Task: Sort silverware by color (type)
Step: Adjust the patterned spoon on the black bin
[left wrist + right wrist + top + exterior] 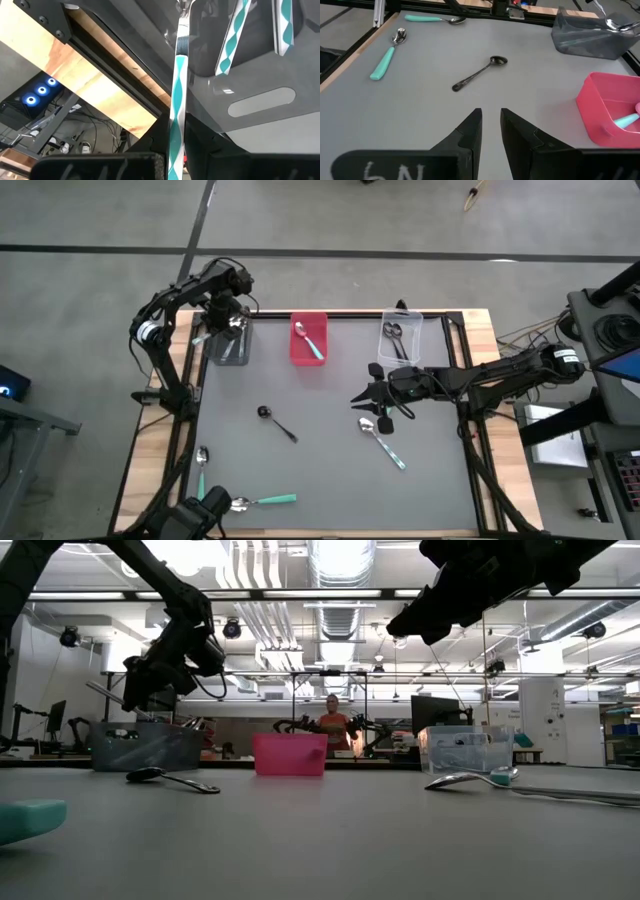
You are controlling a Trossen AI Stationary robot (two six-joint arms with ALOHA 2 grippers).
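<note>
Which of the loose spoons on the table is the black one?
The black spoon lying alone mid-table, left of the right gripper. The other loose spoons have teal handles.

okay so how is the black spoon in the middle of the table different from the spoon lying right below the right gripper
The black spoon is dark all over; the spoon near the right gripper has a silver bowl and a teal handle. In the high view, the black one's bowl points toward the left arm's side and lies farther from the right gripper; the teal one lies just below that gripper. Both lie flat on the table, outside the bins.
</note>
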